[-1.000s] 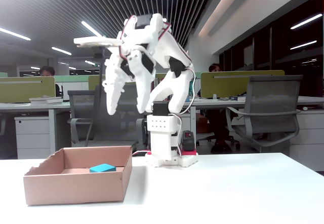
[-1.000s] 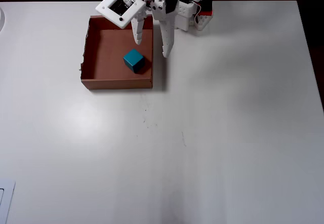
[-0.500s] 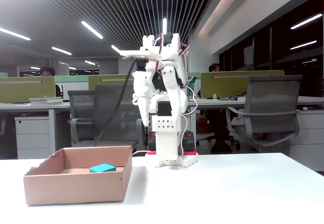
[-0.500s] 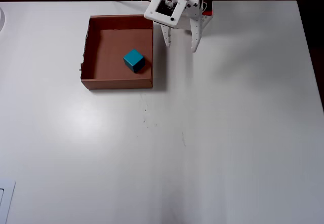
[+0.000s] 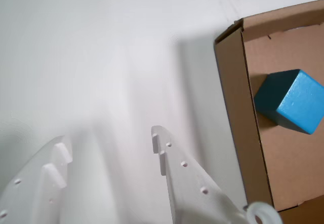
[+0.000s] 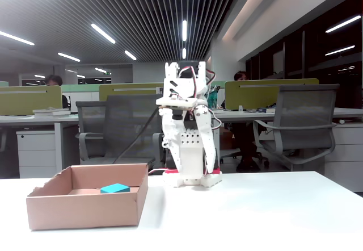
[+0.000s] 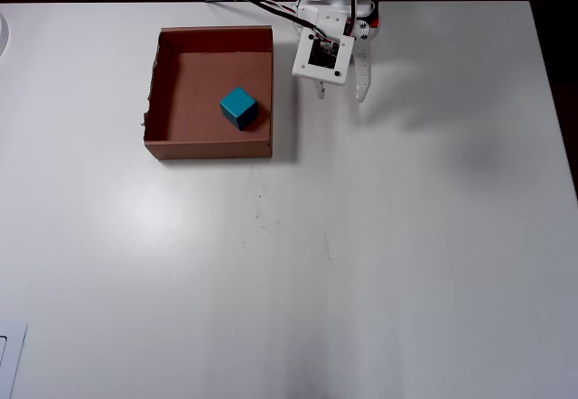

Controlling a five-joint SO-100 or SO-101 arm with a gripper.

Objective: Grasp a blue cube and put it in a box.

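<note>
The blue cube lies inside the brown cardboard box, toward its right wall, with nothing holding it. The wrist view has the blue cube at the right edge within the box. From the fixed view only the top of the blue cube peeks over the wall of the box. My gripper hangs open and empty just right of the box, close to the arm's base, fingers pointing down at bare table. The gripper shows both white fingers apart.
The arm's base stands at the table's far edge, with cables trailing to its left. Office chairs and desks stand behind the table. A white object sits at the overhead view's lower left corner.
The arm swung right from above the box and folded in over its base. The gripper stayed open. The cube has not moved.
</note>
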